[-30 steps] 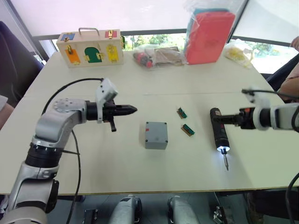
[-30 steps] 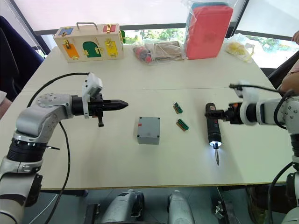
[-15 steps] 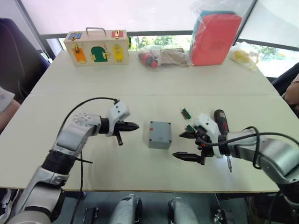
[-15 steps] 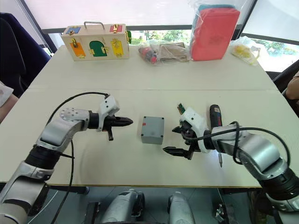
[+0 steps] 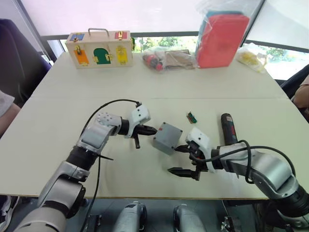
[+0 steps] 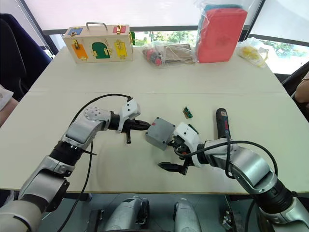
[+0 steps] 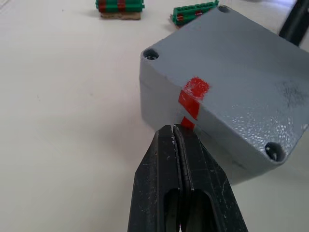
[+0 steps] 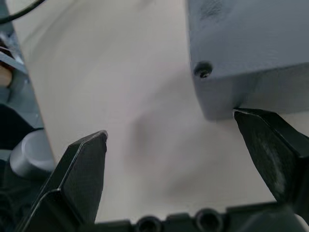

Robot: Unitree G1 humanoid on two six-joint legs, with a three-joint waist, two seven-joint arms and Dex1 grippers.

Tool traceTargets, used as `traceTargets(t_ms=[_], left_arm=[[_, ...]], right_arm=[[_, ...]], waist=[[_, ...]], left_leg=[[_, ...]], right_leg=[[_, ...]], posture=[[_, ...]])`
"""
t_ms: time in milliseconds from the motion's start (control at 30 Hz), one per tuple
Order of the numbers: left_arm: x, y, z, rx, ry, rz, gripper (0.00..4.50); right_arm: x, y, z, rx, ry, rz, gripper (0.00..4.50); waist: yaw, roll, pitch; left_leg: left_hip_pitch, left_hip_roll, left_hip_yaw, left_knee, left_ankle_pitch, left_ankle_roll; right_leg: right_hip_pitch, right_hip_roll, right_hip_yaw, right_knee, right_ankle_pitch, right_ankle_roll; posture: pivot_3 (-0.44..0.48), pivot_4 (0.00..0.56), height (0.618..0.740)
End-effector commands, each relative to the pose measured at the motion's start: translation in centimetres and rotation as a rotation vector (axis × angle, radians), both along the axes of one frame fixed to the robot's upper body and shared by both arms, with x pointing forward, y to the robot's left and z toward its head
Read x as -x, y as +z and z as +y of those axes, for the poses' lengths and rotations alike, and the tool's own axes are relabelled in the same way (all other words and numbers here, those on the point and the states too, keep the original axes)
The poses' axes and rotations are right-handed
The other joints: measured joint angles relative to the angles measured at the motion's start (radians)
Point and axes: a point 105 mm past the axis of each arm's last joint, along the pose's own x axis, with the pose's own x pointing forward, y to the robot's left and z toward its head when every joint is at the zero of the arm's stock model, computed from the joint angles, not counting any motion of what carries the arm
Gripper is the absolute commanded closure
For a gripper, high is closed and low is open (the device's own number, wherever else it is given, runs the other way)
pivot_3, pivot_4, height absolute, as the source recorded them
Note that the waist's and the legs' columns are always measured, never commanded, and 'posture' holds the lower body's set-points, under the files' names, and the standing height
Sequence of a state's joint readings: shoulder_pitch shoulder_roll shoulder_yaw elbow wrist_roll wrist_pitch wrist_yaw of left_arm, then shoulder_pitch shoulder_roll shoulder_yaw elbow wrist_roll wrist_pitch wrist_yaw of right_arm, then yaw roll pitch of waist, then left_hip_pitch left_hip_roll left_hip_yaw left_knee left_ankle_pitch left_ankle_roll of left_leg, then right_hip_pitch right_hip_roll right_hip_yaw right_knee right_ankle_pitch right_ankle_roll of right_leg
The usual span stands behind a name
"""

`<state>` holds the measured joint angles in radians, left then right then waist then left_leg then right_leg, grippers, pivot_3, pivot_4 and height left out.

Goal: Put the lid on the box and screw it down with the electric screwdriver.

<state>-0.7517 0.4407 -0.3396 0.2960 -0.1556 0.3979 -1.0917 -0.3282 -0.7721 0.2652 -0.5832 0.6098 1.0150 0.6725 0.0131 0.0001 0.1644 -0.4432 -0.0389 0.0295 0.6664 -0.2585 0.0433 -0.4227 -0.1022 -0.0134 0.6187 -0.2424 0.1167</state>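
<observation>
Box (image 5: 167, 137) hemmed — left gripper (image 5: 153, 130), right gripper (image 5: 180, 160) flank; table (image 5: 145, 96) beyond open.

Bright window backlight, soft shadows, blurred close-ups

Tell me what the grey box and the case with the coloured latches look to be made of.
The grey box: probably moulded plastic, though cast metal is possible; matt, finely speckled surface, rounded edges, recessed corner screw holes, a red tape strip across the lid seam. The case: pale unpainted wood, likely plywood, with a metal wire handle and coloured painted panels.
</observation>
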Motion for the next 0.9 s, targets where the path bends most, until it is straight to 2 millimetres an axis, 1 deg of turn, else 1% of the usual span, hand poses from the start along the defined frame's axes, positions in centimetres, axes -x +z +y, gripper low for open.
traceTargets(t_ms=[33,67,167,233,333,400,500,633,767,900], left_arm=[[-0.6,0.6,0.1,-0.025,-0.005,-0.058,4.5],[-0.8,0.6,0.4,-0.031,0.006,-0.061,4.5],[-0.3,0.3,2.6,-0.065,0.035,-0.052,4.5],[0.1,0.3,3.2,-0.068,0.038,-0.041,4.5],[1.9,0.5,3.7,-0.069,-0.005,-0.008,4.5],[3.2,0.7,3.5,-0.06,-0.036,0.011,4.5],[4.2,0.6,2.6,-0.047,-0.044,0.024,4.5],[4.4,0.3,1.9,-0.031,-0.035,0.029,4.5],[2.7,0.1,1.5,-0.029,0.052,-0.032,4.5],[1.7,0.6,1.3,0.006,0.099,-0.061,4.5]], right_arm=[[0.9,1.5,0.8,-0.037,0.033,-0.045,0.03],[0.8,1.7,0.5,-0.031,0.025,-0.053,0.03],[-0.3,2.9,-2.0,0.03,-0.032,-0.137,0.03],[-1.0,3.3,-2.8,0.055,-0.055,-0.171,0.03],[-3.0,3.6,-4.3,0.095,-0.102,-0.238,0.03],[-4.4,3.6,-4.6,0.109,-0.109,-0.275,0.03],[-5.7,3.2,-4.0,0.102,-0.078,-0.295,0.03],[-6.0,2.2,-3.1,0.133,-0.002,-0.294,0.03],[-4.5,2.0,-1.7,0.067,0.065,-0.219,0.03],[-4.0,2.2,-1.2,0.034,0.064,-0.196,0.03]], waist=[[0.0,0.0,0.0],[0.0,0.0,0.0],[-0.001,0.0,0.0],[-0.001,0.0,0.0],[0.0,0.0,0.0],[-0.003,-0.001,0.0],[0.001,-0.001,0.0],[0.0,-0.001,-0.001],[0.0,-0.001,0.0],[0.001,-0.001,-0.001]], left_leg=[[0.0,0.0,0.0,0.0,0.0,0.0],[0.0,0.0,0.0,0.0,0.0,0.0],[0.0,0.0,0.0,0.0,0.0,0.0],[0.0,0.0,0.0,0.0,0.0,0.0],[0.0,0.0,0.0,0.0,0.0,0.0],[0.0,0.0,0.0,0.0,0.0,0.0],[0.001,0.0,0.001,0.001,0.0,0.0],[0.001,0.0,0.001,0.001,0.001,-0.001],[0.001,0.0,0.001,0.002,0.001,-0.002],[0.001,0.0,0.0,0.002,0.0,0.0]], right_leg=[[0.0,0.0,0.0,0.0,0.0,0.0],[0.0,0.001,0.0,0.0,0.0,0.0],[0.0,0.001,0.0,0.001,0.0,0.0],[0.0,0.001,0.0,0.001,0.0,0.0],[0.0,0.001,0.0,0.001,0.0,0.0],[0.0,0.001,0.0,0.001,0.0,0.0],[0.001,0.001,0.001,0.002,0.0,0.0],[0.0,0.002,0.001,0.004,0.0,0.0],[0.0,0.002,0.001,0.007,0.0,0.0],[0.0,0.002,0.001,0.009,0.0,0.0]], posture=[[0.0,0.15,0.74],[0.0,0.15,0.74],[0.0,0.15,0.74],[0.0,0.15,0.74],[0.0,0.15,0.74],[0.0,0.15,0.74],[0.0,0.15,0.74],[0.0,0.15,0.74],[0.0,0.15,0.74],[0.0,0.15,0.74]])
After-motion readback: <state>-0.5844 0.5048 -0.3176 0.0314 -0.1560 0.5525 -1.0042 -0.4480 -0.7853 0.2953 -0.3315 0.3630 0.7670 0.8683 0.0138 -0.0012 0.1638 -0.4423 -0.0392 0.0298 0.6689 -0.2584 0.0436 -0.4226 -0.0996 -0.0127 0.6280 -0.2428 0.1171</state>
